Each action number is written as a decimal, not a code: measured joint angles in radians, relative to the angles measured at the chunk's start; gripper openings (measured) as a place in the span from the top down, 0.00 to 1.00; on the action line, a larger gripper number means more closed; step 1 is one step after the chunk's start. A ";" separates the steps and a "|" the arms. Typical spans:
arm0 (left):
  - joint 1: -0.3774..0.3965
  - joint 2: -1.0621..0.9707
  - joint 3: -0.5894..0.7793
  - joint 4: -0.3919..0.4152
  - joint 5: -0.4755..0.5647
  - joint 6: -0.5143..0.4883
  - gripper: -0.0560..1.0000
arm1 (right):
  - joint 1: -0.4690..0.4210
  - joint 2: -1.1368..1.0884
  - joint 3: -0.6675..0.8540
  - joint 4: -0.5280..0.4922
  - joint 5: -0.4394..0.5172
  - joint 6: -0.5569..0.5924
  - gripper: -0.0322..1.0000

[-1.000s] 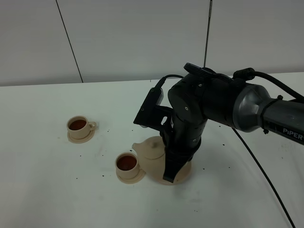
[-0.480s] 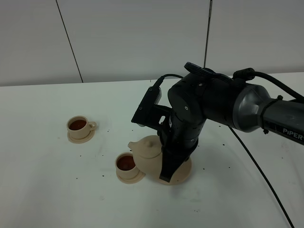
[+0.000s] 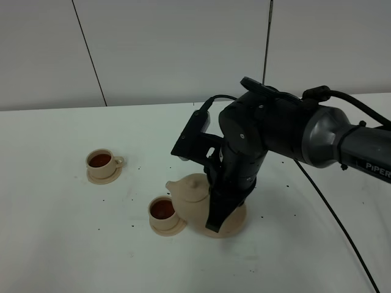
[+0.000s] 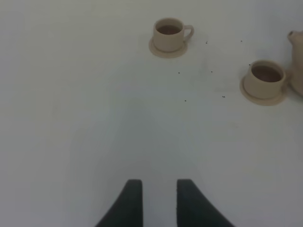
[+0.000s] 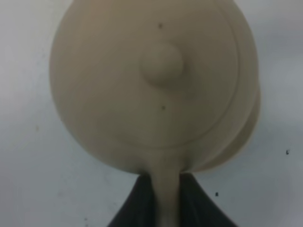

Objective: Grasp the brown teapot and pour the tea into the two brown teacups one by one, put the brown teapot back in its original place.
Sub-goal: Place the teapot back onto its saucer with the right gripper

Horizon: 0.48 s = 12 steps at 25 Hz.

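Between the right jaws, clamped tight, sits the brown teapot [image 5: 156, 90] handle (left jaws narrow)

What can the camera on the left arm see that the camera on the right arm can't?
Only the left wrist view shows the two teacups, both with tea in them, and the empty left gripper. Only the right wrist view shows the teapot's lid knob and the right gripper shut on its handle. Both show the teapot and white table.
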 joint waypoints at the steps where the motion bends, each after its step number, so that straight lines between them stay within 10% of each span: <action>1: 0.000 0.000 0.000 0.000 0.000 0.000 0.71 | -0.006 -0.003 0.009 0.000 0.000 0.000 0.88; 12: 0.000 0.000 0.000 0.000 0.000 0.000 0.71 | -0.043 -0.007 0.120 -0.010 -0.133 0.000 0.88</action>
